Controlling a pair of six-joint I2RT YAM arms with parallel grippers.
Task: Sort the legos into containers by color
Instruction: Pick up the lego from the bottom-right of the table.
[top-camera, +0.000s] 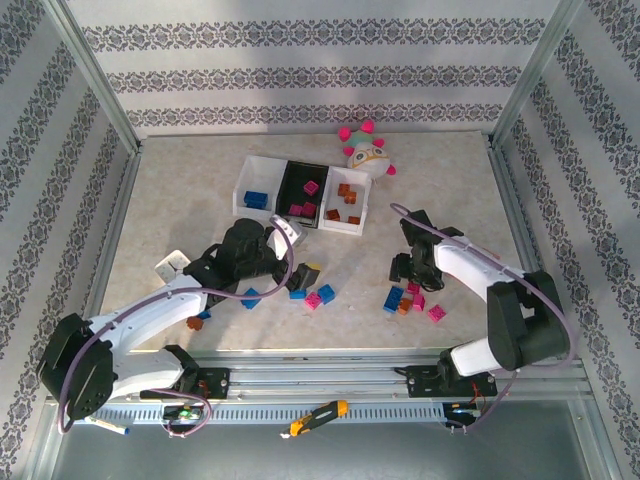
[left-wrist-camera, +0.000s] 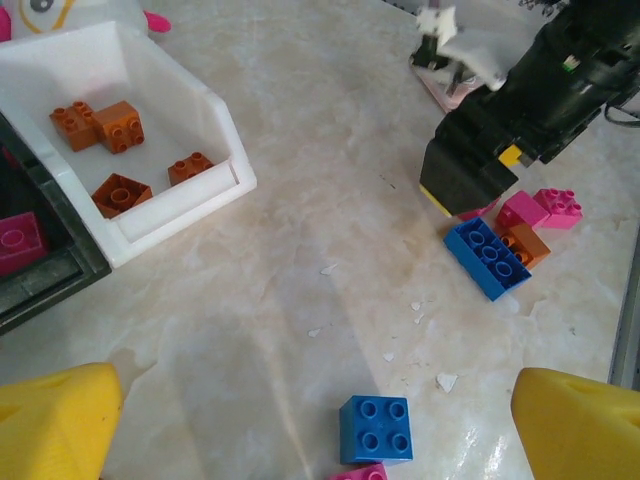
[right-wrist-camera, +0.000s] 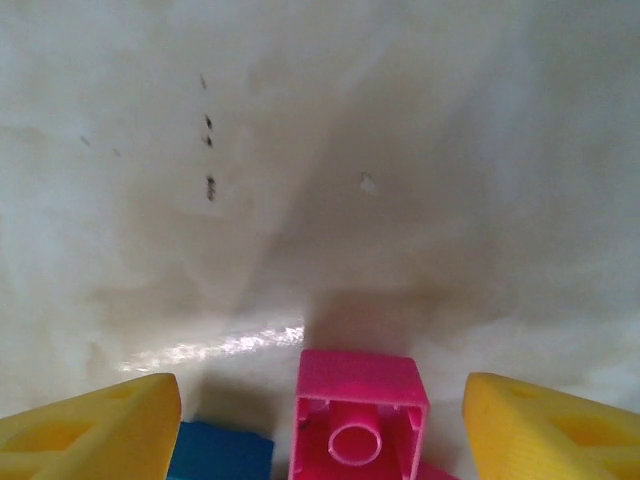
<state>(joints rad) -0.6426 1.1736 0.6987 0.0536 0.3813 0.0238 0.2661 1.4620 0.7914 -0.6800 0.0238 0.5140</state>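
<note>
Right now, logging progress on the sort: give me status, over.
Left gripper open over a loose blue brick. Right gripper open, straddling an upturned pink brick, not yet gripping. Second blue brick sits close beside it.

**Off-task items on and around the tabletop**

Beige marbled tabletop (top-camera: 450, 180), glossy, as the landmark for all below. At its far edge, right of centre: white round plush toy (top-camera: 365, 152) with magenta-pink spikes and a printed face, lying on the surface. On its left part, near the middle of that side: small white cup-like object (top-camera: 172, 265), shape hard to make out. Scattered over its middle: tiny white flecks (left-wrist-camera: 446, 381); elsewhere on it, a few dark specks (right-wrist-camera: 210, 185). Around its left, far and right edges: walls in grey-and-white striped damask wallpaper (top-camera: 300, 75), framed by metal posts. Along its near edge: silver metal rails (top-camera: 320, 360). Just past that edge, centre: orange-and-black hand tool (top-camera: 318, 416), lying flat. Past the same edge, far left: slim white pen-like stick (top-camera: 110, 427).
</note>
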